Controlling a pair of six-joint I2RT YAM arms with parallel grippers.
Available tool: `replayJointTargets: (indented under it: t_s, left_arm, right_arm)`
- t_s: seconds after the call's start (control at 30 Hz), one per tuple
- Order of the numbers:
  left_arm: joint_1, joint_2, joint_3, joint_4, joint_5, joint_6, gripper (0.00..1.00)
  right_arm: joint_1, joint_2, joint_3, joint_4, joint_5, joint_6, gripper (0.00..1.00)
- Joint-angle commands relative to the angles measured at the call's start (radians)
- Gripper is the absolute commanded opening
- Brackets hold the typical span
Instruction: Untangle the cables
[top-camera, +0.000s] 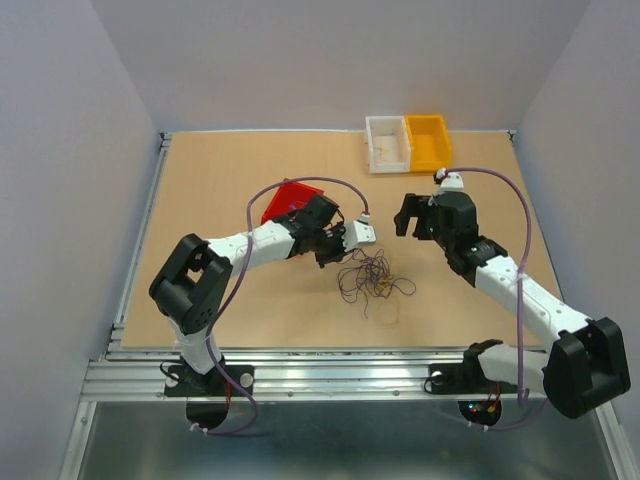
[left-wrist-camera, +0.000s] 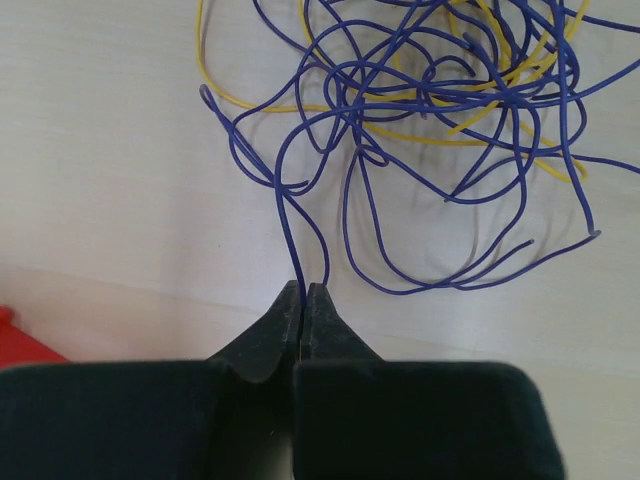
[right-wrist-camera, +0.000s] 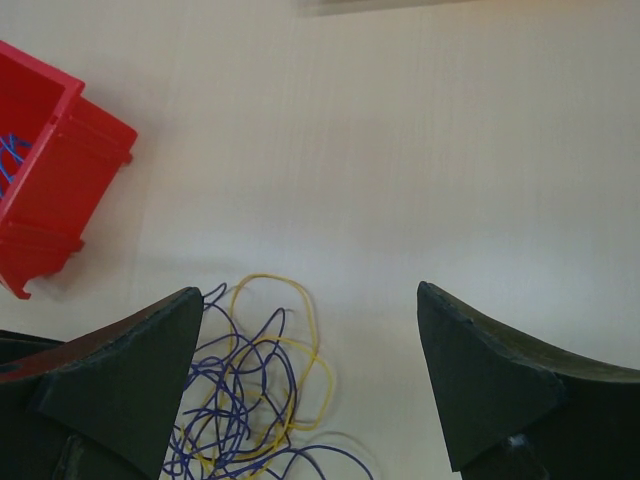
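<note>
The cables (top-camera: 372, 275) lay as a loose, flat tangle of thin blue-purple and yellow wires near the middle of the table (top-camera: 260, 305), one blue strand pinched by the left gripper (left-wrist-camera: 303, 292).

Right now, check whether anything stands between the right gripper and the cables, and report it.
Nothing visible does. The right gripper hangs open, with only bare table between it and the cables. The red bin sits off to one side. The left gripper is shut on a blue wire at the clump's edge.
</note>
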Motion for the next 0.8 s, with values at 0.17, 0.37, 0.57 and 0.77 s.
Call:
replayJointTargets:
  t_s: [0.17, 0.37, 0.57, 0.77]
  left_arm:
    - [-0.004, -0.162, 0.033, 0.068, -0.081, -0.086, 0.00]
    - [-0.001, -0.293, 0.134, 0.026, -0.135, -0.155, 0.00]
    - [-0.003, -0.284, 0.376, -0.129, -0.123, -0.189, 0.00]
    - [-0.003, -0.198, 0.708, -0.267, -0.097, -0.239, 0.00]
  right_arm:
    - [-0.001, 0.012, -0.067, 0.222, -0.336, -0.136, 0.95]
    - [-0.001, 0.090, -0.103, 0.437, -0.671, -0.183, 0.95]
    - [-0.001, 0.202, -0.094, 0.574, -0.918, -0.201, 0.94]
    - [0.029, 0.324, -0.042, 0.654, -0.923, -0.181, 0.92]
